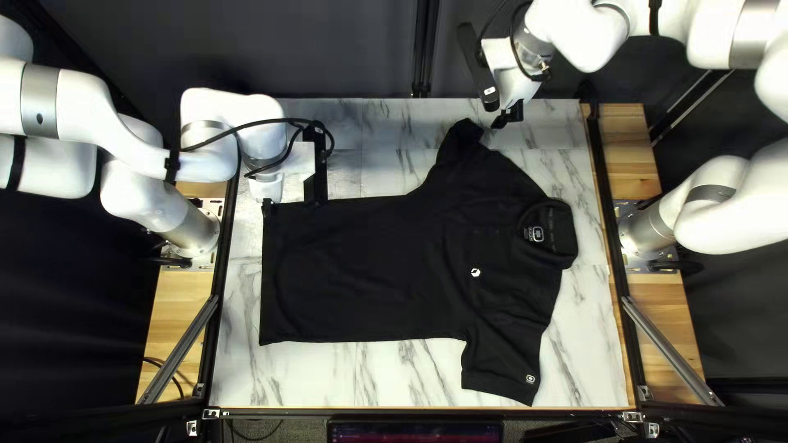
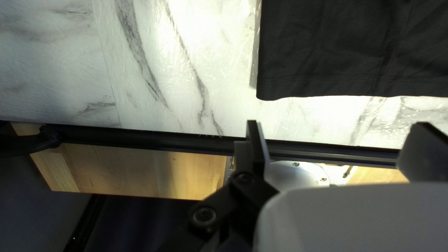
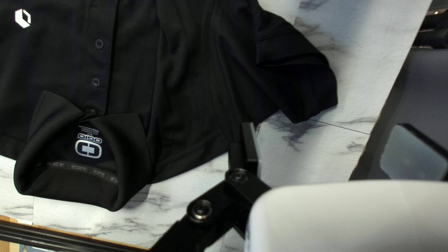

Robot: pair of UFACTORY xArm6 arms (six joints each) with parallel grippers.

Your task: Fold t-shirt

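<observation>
T-shirt (image 1: 361,271) lies spread on the marbled bench (image 1: 394,373), its long axis running left to right in the top left view, close to parallel with the near edge; the hem (image 1: 266,283) is at the left and the collar (image 1: 566,234) points right. It is black, with its buttoned side up. From the hem the body runs fairly smooth and straight-edged, then soft creases gather around the chest, beside a small white emblem (image 1: 475,272). The far sleeve (image 1: 460,148) slants out toward the far edge, its end bent and bunched, while the near sleeve (image 1: 505,365) lies flatter and reaches toward the near edge. The collar stands open around a pale neck print (image 1: 534,234), and the right wrist view shows two buttons (image 3: 96,82) below it. The shirt's back is hidden underneath; the left arm covers a little of the far side by the hem, and each wrist view cuts off much of the garment. The left hand (image 1: 268,207), over the hem's far corner, is released, its fingers spread with no cloth gripped. The right hand (image 1: 509,116), near the far sleeve, is likewise released and grasps nothing.
</observation>
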